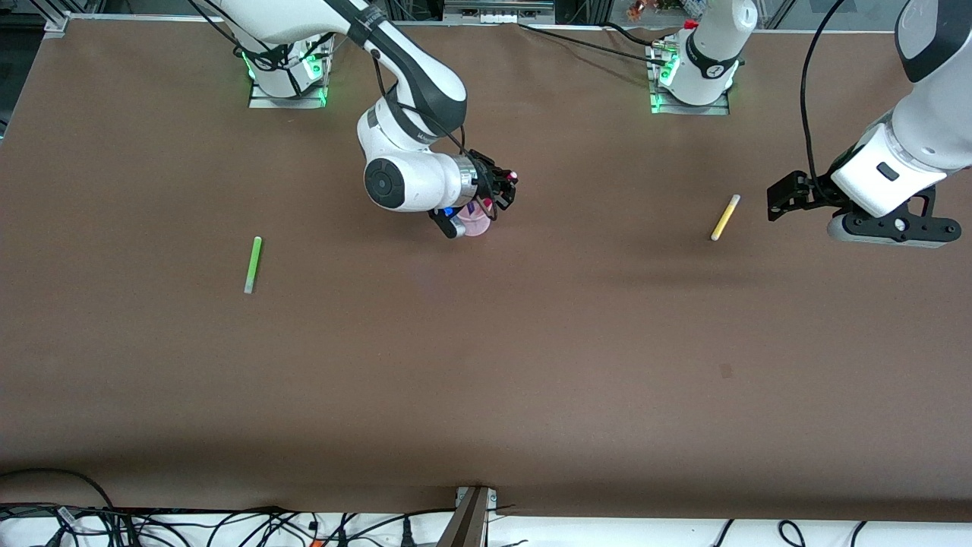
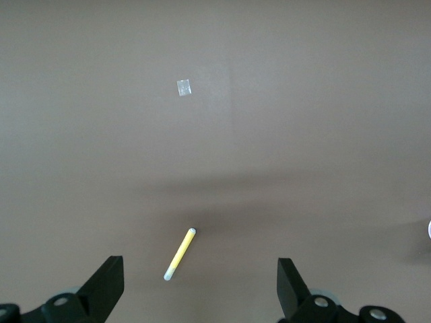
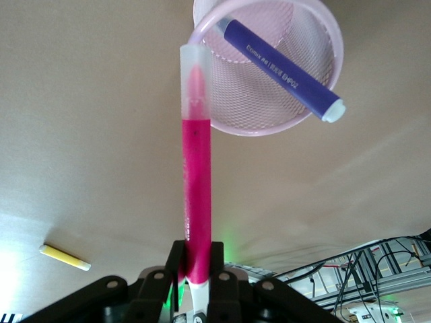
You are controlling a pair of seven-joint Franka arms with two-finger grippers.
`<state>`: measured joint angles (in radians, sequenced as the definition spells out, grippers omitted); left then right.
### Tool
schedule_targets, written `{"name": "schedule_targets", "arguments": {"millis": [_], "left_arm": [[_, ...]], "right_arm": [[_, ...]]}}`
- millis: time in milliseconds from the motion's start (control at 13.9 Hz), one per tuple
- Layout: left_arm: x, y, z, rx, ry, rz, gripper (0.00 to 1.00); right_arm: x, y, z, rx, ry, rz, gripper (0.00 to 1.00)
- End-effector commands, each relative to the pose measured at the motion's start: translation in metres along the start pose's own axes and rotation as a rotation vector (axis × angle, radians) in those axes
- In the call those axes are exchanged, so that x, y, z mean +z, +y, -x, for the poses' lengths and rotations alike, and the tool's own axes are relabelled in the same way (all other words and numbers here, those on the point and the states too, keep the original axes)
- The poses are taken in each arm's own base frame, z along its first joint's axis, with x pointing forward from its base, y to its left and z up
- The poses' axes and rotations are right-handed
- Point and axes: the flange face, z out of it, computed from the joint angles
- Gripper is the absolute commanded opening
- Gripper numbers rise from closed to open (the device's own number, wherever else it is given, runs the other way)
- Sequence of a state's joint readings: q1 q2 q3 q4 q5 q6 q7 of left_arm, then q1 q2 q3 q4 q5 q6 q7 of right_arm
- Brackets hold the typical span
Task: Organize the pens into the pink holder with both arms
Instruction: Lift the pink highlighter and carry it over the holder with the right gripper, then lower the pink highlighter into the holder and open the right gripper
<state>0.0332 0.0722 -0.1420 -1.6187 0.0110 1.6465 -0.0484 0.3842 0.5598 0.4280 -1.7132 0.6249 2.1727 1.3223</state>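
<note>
While right fingers clamp 1 magenta pen, left fingers apart, 4 pens total.

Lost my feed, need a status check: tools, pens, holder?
Right tool shut on magenta pen over pink holder; purple pen inside. Left tool open above yellow pen. Green pen untouched.

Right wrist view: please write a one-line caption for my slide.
Right gripper, shut on the magenta pen, holds it at the pink holder, where the purple pen leans.
</note>
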Motion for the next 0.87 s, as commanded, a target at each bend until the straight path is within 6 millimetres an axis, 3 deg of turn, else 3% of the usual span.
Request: {"name": "schedule_targets", "arguments": {"millis": [0,216,793], "left_arm": [[-0.003,-0.011,-0.004,0.010,-0.001,0.000,1.00],[0.003,-0.029,-0.005,0.076,-0.010,0.003,1.00],[-0.003,-0.025,-0.005,0.084,0.001,0.000,1.00]], "right_arm": [[0.005,0.004,-0.011,0.074,-0.013,0.005,0.00],[0.005,0.006,-0.009,0.111,-0.011,0.012,0.00],[0.010,0.008,-0.013,0.115,-0.009,0.017,0.00]]}}
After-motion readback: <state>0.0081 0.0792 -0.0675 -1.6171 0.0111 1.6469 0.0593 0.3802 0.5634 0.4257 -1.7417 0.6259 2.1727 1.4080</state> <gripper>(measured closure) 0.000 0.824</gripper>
